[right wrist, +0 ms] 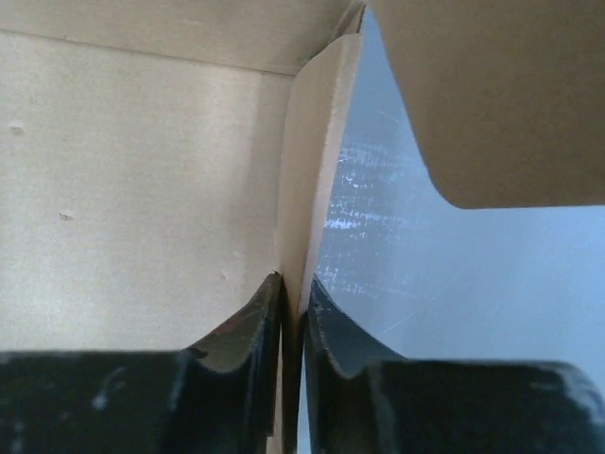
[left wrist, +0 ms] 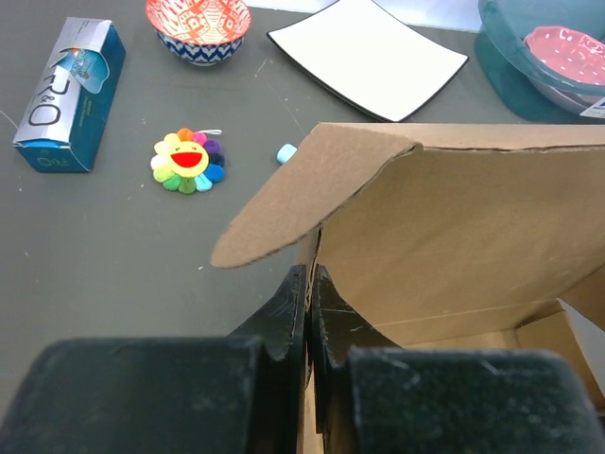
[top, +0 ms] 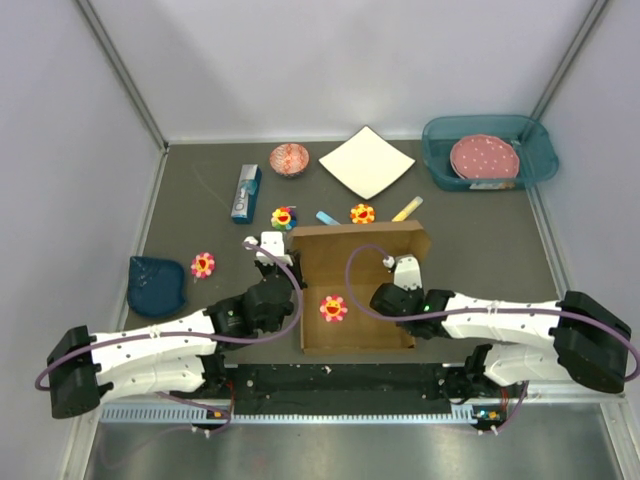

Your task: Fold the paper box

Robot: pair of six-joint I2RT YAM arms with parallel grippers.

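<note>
The paper box (top: 372,318) is brown cardboard standing half formed in the middle of the table, with its back wall up and a rounded flap (left wrist: 284,203) leaning out at the left. My left gripper (left wrist: 311,276) is shut on the box's left wall, and in the top view the left gripper (top: 298,272) sits at that wall. My right gripper (right wrist: 294,287) pinches the thin right wall (right wrist: 312,170); from above, the right gripper (top: 411,285) is at the box's right side. A pink flower toy (top: 333,308) lies inside the box.
Behind the box lie a rainbow flower (left wrist: 188,161), an orange flower (top: 362,213), a teal carton (left wrist: 69,93), a patterned bowl (left wrist: 198,23), a white square plate (left wrist: 369,55) and a teal bin (top: 535,150) holding a pink plate. A blue pouch (top: 157,283) lies left.
</note>
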